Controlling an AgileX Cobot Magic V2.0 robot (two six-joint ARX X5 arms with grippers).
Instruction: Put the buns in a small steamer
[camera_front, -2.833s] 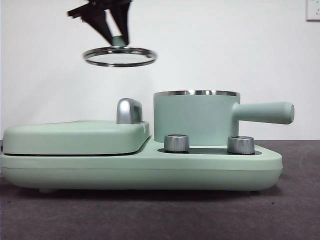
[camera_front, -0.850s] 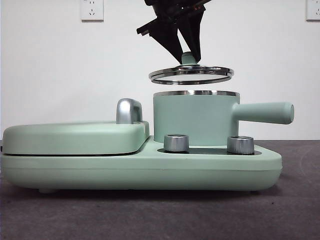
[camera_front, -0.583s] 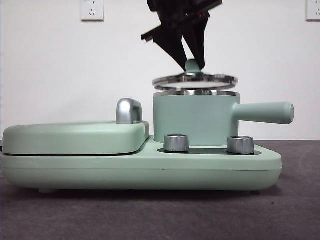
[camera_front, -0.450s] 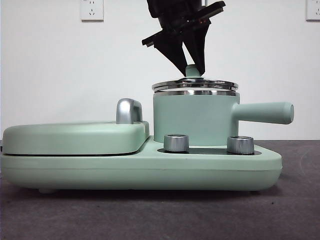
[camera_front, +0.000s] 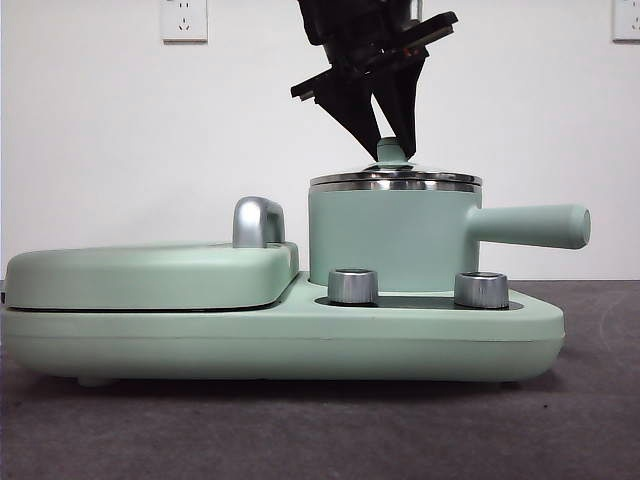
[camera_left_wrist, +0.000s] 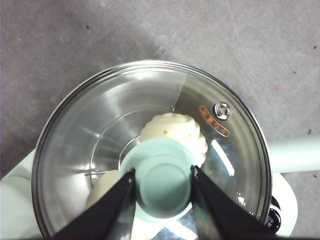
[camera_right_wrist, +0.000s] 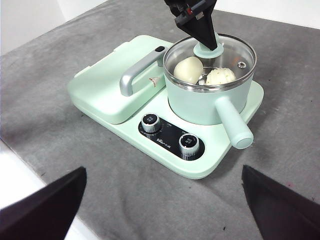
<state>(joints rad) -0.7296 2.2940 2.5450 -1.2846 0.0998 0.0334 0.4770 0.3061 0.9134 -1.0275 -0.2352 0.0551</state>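
The small steamer (camera_front: 388, 238) is a mint-green pot with a long side handle (camera_front: 530, 226), standing on the right half of a green cooker base. Its glass lid (camera_front: 395, 179) lies on the steel rim. My left gripper (camera_front: 391, 150) reaches down from above and is shut on the lid's green knob (camera_left_wrist: 162, 182). Through the glass both buns lie inside the pot: the pleated bun (camera_left_wrist: 172, 129) with green specks and the smooth bun (camera_right_wrist: 188, 69) beside it. My right gripper (camera_right_wrist: 162, 200) hangs open well away from the steamer (camera_right_wrist: 207, 95), holding nothing.
A flat green hinged grill plate (camera_front: 150, 272) with a silver handle (camera_front: 256, 221) fills the base's left half. Two steel dials (camera_front: 353, 285) (camera_front: 481, 289) sit in front of the pot. Grey table cloth (camera_right_wrist: 65, 90) surrounds the cooker, and a white wall stands behind.
The left gripper carried the lid from high on the left over to the pot and lowered it. The lid now rests on the rim instead of hanging above it.
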